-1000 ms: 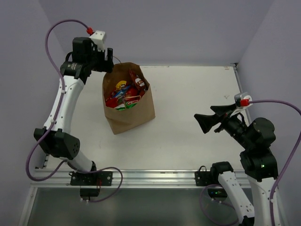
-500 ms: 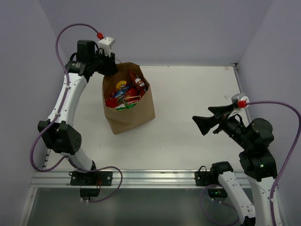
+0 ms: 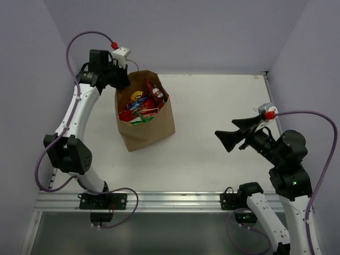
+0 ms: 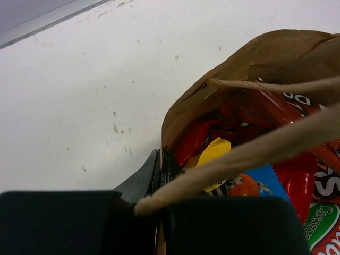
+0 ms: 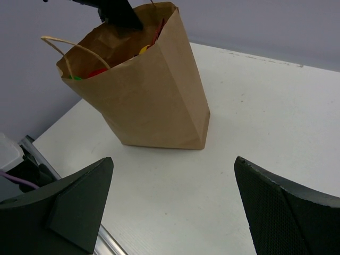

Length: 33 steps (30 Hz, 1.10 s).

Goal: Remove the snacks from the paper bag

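The brown paper bag point(image 3: 149, 130) stands upright at the left middle of the table, its mouth open. Shiny snacks point(image 3: 141, 106) fill it: red packets point(image 4: 255, 114), a yellow one point(image 4: 215, 151), a blue one point(image 4: 255, 183) and a green-white one point(image 4: 324, 228). My left gripper point(image 3: 123, 82) is at the bag's far left corner, shut on the paper rim point(image 4: 162, 167). A twisted handle point(image 4: 265, 146) crosses in front of its jaws. My right gripper point(image 3: 234, 135) hangs wide open to the right of the bag point(image 5: 154, 95), holding nothing and well apart from it.
White tabletop point(image 3: 212, 106) stretches between the bag and the right arm. Purple walls close the back and both sides. A metal rail point(image 3: 175, 199) runs along the near edge by the arm bases.
My left gripper has gone from open to shut on the bag's rim, shifting slightly toward the bag. The right gripper has drifted a little leftward, still open.
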Motion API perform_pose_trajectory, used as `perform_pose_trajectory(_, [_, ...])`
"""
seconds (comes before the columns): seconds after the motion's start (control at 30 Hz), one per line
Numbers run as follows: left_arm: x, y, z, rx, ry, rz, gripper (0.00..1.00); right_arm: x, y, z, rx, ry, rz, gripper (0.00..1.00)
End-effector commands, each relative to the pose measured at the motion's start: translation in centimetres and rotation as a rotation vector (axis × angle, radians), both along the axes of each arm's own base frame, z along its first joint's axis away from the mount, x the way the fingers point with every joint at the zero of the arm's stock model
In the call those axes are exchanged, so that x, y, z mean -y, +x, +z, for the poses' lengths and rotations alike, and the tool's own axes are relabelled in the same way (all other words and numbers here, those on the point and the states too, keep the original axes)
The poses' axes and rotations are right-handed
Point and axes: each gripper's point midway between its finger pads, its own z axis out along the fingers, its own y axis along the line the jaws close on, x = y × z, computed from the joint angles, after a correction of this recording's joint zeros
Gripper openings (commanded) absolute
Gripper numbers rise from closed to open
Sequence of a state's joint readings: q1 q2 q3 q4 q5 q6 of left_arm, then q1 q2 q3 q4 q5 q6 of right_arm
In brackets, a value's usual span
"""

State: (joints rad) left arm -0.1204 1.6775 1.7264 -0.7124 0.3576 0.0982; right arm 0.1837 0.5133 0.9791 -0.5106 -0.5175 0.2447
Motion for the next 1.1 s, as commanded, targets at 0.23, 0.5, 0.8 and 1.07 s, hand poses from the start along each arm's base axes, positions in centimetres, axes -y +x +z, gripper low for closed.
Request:
perform_pose_trajectory(0.23, [-3.8,-0.8,12.7,0.376,0.109,0.191,0.00,-4.4,3.0,2.6,-0.034,-0.061,0.091,0.99])
perform_pose_trajectory(0.5, [-4.2,-4.0,16.0,0.527,0.223,0.286,0.00,-16.6,4.9,3.9,-0.008,-0.175,0.299,0.99])
perform_pose_trajectory(0.8, [-0.3,-7.8,11.7,0.462,0.185,0.196,0.00,-24.2,5.5,3.9,0.004,-0.208,0.339,0.90])
perform_pose_trajectory(1.07, [-0.2,-9.3,11.1,0.446,0.149,0.215,0.00,-28.7,7.1,0.9,-0.177,-0.099,0.273,0.73])
